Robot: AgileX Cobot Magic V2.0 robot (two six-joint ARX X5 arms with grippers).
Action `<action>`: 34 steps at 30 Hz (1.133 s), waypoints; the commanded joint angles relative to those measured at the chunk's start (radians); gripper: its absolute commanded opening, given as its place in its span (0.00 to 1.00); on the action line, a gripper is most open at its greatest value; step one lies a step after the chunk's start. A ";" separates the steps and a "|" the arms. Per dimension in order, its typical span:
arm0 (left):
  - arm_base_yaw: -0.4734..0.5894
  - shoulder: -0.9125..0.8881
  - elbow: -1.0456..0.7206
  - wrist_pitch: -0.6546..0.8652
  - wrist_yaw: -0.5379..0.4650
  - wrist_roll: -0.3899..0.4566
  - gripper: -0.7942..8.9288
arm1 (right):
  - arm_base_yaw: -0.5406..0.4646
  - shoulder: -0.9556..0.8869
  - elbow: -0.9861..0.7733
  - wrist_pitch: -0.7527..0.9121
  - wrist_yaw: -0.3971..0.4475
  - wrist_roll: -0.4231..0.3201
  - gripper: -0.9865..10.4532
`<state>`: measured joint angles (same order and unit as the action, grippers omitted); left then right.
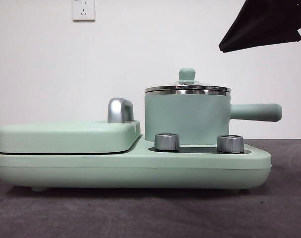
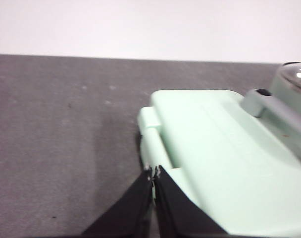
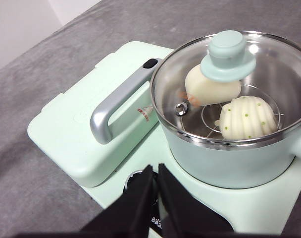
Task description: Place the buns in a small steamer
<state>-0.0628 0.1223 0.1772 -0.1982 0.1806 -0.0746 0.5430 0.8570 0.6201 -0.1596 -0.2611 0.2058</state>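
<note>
The small steamer [image 1: 186, 117], a mint-green pot with a steel rim and long side handle, stands on the cooker base [image 1: 130, 166] with its glass lid [image 3: 228, 54] on. Through the lid, the right wrist view shows both buns inside on the wire rack: the smooth bun [image 3: 210, 90] and the ridged, green-specked bun [image 3: 247, 118]. My right gripper [image 3: 155, 171] is shut and empty, held above the base's front beside the pot [image 3: 229, 153]. My left gripper [image 2: 154, 172] is shut and empty, off to the side beyond the outer end of the flat griddle cover [image 2: 225, 158].
The flat mint-green griddle cover [image 1: 66, 136] with its chrome handle [image 1: 120, 109] fills the base's left side. Two chrome knobs [image 1: 167, 142] stand in front of the pot. A dark arm [image 1: 264, 22] shows at the top right corner. Grey table [image 1: 140, 213] lies around the cooker.
</note>
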 commanded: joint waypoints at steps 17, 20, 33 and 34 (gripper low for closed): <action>0.030 -0.111 -0.161 0.087 -0.004 -0.036 0.09 | 0.007 0.004 0.017 0.010 -0.001 -0.008 0.10; 0.030 -0.111 -0.161 0.087 -0.003 -0.036 0.09 | 0.003 -0.025 0.016 -0.007 0.016 -0.089 0.10; 0.030 -0.111 -0.161 0.087 -0.004 -0.036 0.09 | -0.309 -0.559 -0.404 0.127 0.187 -0.239 0.10; 0.030 -0.111 -0.161 0.087 -0.004 -0.036 0.09 | -0.343 -0.602 -0.437 0.138 0.187 -0.240 0.10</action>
<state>-0.0330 0.0124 0.0326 -0.1234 0.1795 -0.1017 0.2241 0.2935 0.2016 -0.0479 -0.0750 -0.0196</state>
